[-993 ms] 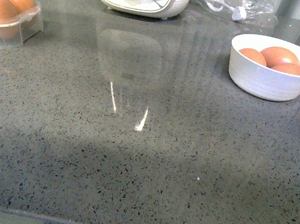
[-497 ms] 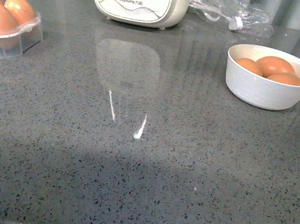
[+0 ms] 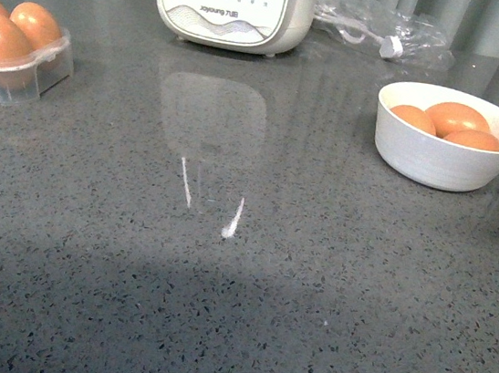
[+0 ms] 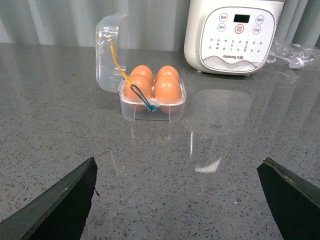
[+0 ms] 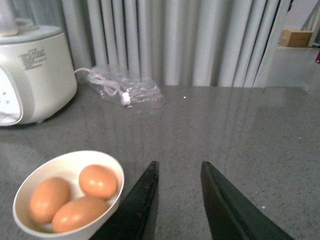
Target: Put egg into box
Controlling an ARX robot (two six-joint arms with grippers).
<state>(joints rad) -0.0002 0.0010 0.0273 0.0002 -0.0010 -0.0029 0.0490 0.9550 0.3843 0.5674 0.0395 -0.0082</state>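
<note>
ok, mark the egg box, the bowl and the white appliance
box (image 4: 170, 112): left wrist view, clear front wall below the eggs.
bowl (image 3: 436, 163): front view, white outer wall.
appliance (image 3: 255, 8): front view, front control panel.

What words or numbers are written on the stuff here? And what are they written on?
"joyoung": brand name on the front of the white appliance; the small characters after it are too blurred to read.
Button labels and rows of tiny print on its panel: too small to read.
Grey print on the appliance's side: blurred, unreadable.
No writing shows on the eggs, the box or the bowl.
</note>
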